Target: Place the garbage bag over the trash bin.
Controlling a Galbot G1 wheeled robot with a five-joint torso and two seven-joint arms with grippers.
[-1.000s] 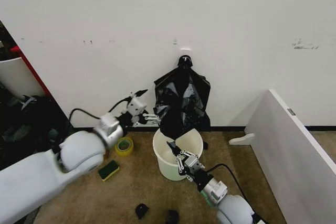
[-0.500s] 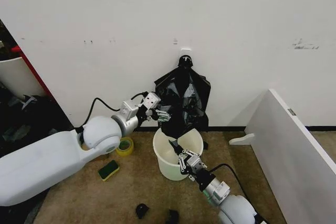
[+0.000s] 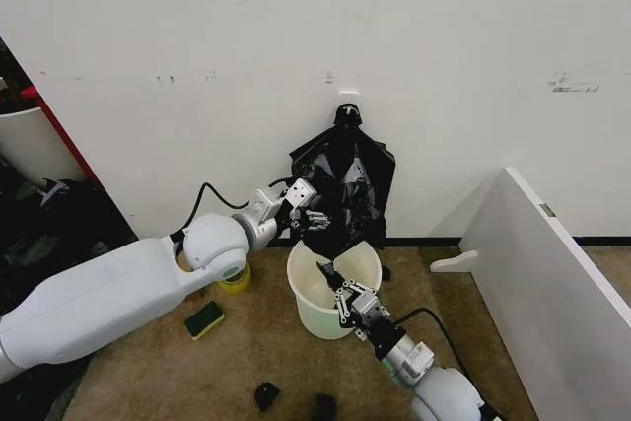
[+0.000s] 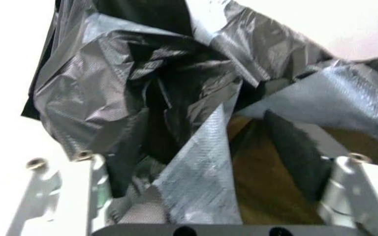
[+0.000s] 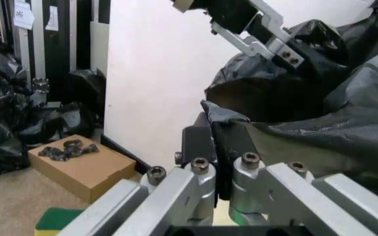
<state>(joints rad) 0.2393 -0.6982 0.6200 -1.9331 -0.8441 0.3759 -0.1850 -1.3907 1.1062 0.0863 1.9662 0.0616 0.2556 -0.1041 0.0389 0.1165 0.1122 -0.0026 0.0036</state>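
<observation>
Left hand [image 3: 312,216] spread wide, crinkled glossy black plastic garbage bag [image 3: 340,194] between its fingers, not pinched. Right hand [image 3: 335,289] clamped on the bag's edge at the round cream-white plastic trash bin [image 3: 308,305] rim. Bag above bin, mouth unfitted: early stage.

Yellow tape roll [image 3: 234,278] on brown floor [image 3: 148,372], near white wall [image 3: 444,36]. Green sponge [image 3: 204,319] lies just in front of tape roll. Two small black scraps [image 3: 266,395] on floor toward near edge. White board [image 3: 552,283] leans at right. White container with red edge [image 3: 30,140] at far left. Cardboard box [image 5: 84,169] on floor by wall.
</observation>
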